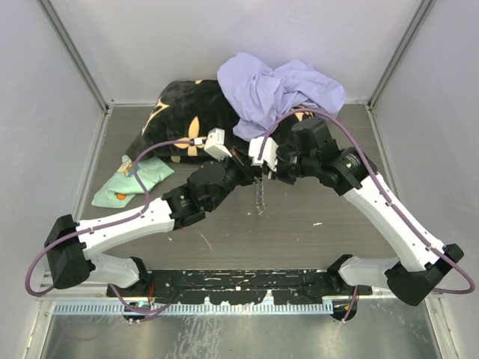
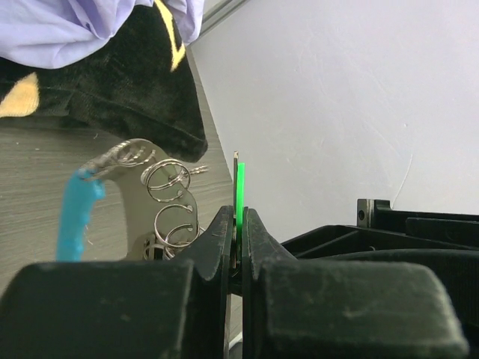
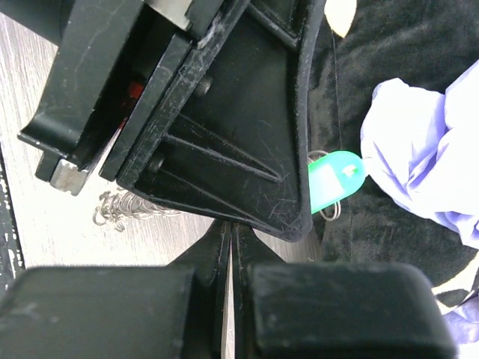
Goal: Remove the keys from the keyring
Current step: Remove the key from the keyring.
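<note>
Two claws: left gripper point(image 2: 236, 218) and right gripper point(image 3: 230, 238) meet nose to nose over mid-table, almost touching.
Left claw: clamped hard on the green-tagged key point(image 2: 239, 187), with the tag standing edge-on and upright out of the fingertips.
Right claw: jaws together with barely a slit between them. What they pinch is hidden behind the left claw's body (part of the ring is my guess, no more).
Keyring point(image 1: 260, 196): held up between the two claws, its loose length trailing toward the near edge. I can't tell whether the end touches the table.
Ring end: split rings point(image 2: 169, 179) and the light-blue piece point(image 2: 75, 221) sit just beside the left fingers.
Key relation: the tag's long axis runs along the left fingers and the rings lie off to one side, so freeing the key looks like a pull away from the rings.
Nearer arm: both are right there, and the left one has the key.
Around: black blanket point(image 1: 187, 112) and lavender cloth point(image 1: 277, 86) lie close behind the claws, with the mint-green cloth point(image 1: 131, 183) well off left.
In the way: nothing; the rings are held up clear of the blanket.
</note>
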You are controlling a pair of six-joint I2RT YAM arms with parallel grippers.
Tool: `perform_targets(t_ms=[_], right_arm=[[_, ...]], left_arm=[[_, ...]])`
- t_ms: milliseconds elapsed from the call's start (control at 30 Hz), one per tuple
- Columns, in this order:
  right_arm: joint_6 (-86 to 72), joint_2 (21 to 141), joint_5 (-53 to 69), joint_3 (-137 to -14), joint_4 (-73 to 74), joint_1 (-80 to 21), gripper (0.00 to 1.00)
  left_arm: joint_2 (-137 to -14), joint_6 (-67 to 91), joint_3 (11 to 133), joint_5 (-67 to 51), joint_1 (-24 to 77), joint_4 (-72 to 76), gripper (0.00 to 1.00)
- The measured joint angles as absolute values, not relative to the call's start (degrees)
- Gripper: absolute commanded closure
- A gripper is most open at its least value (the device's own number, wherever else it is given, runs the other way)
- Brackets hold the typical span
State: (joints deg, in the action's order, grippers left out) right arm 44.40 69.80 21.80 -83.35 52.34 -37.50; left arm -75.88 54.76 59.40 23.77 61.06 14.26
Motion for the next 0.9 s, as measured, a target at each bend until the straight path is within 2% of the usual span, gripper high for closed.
perform_targets(t_ms=[100, 467, 700, 900], right_arm=[[42.41, 69.54, 21.96, -82.67, 51.51, -37.10, 0.79], [28.86, 65.21, 41.60, -74.67, 40.10, -20.80, 0.58], [24.69, 62.87, 56.45, -73.10, 37.15, -13.56, 0.56], [22.00, 61.12, 66.02, -69.49, 34.04, -12.88, 0.58]], left_arm=[[-75.96, 55.29, 59.40, 23.92, 61.04, 14.31, 1.00], [-75.61, 56.51, 58.22, 22.92, 61.52, 16.45, 1.00], [-72.18, 56.31, 57.25, 22.70, 61.56, 16.58, 1.00], [-70.15, 56.12, 57.25, 23.18, 61.56, 17.04, 1.00]])
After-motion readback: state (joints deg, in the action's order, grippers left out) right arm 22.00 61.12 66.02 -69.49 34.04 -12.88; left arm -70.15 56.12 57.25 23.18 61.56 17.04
